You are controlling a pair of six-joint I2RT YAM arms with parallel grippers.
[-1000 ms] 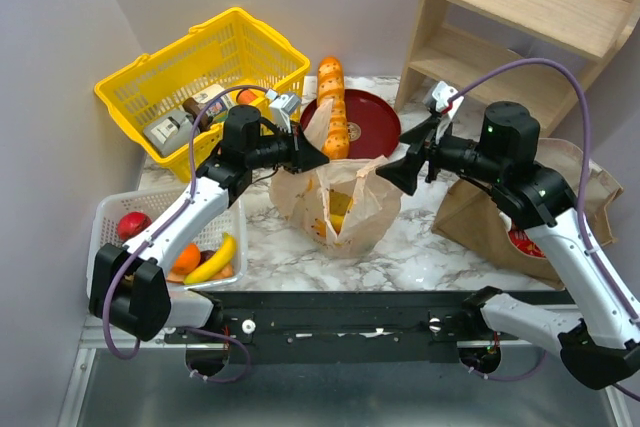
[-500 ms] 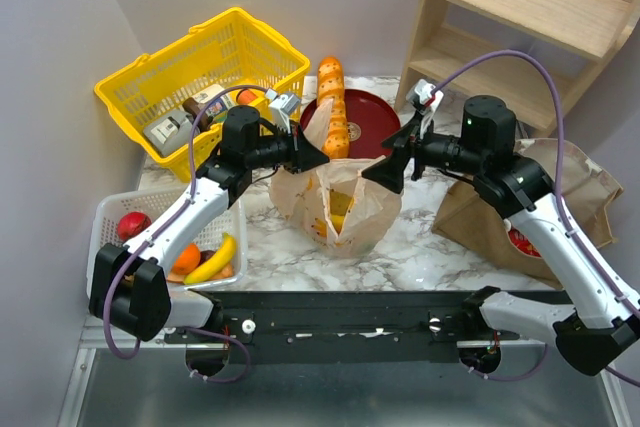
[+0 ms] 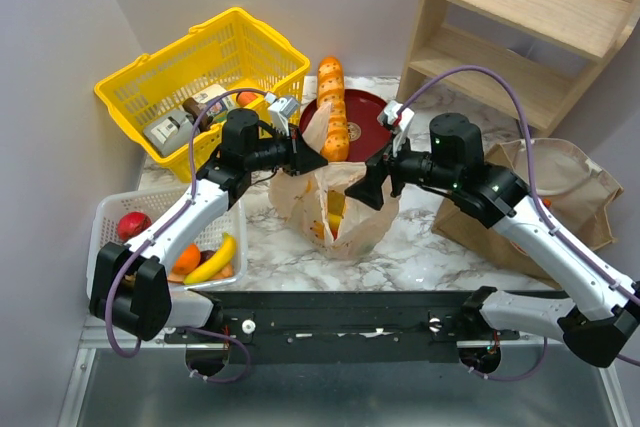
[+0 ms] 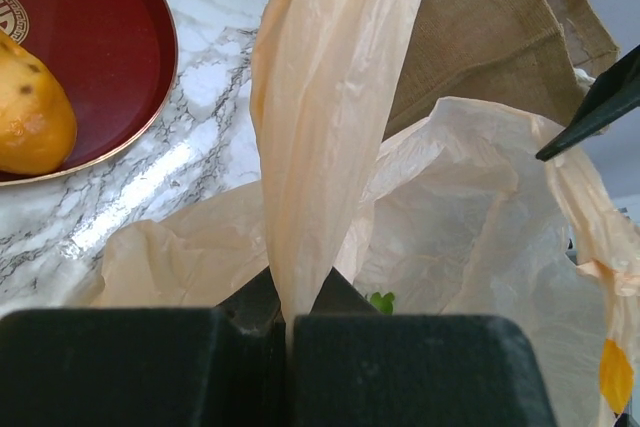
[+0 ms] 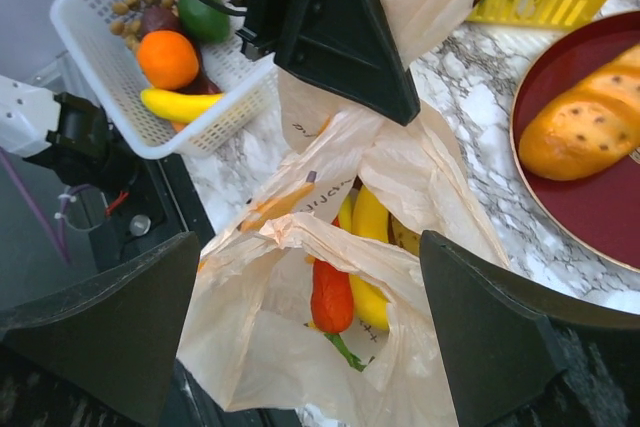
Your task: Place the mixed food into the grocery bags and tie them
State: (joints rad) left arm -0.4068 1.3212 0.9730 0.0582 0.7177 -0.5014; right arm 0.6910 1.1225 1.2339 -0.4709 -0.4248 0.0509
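The tan plastic grocery bag (image 3: 340, 215) stands mid-table with its mouth open. My left gripper (image 3: 310, 159) is shut on its left handle (image 4: 330, 127) and holds that strip taut, seen up close at the left gripper (image 4: 290, 312). My right gripper (image 3: 368, 187) is open and hovers at the bag's right rim, straddling the mouth as the right gripper (image 5: 310, 277) shows. Inside lie a yellow banana (image 5: 370, 222) and a red-orange vegetable (image 5: 332, 297). The brown paper bag (image 3: 560, 182) lies at the right.
A white mesh tray (image 3: 108, 215) at the left holds a banana (image 3: 215, 259), an orange and other fruit. A yellow basket (image 3: 200, 67) with boxed goods stands behind it. A red plate (image 3: 365, 117) carries a long loaf (image 3: 333, 107). A wooden shelf (image 3: 520, 17) fills the back right.
My right arm has edged left and lower at the plastic bag's right rim, staying open. The left gripper has kept its hold and place.
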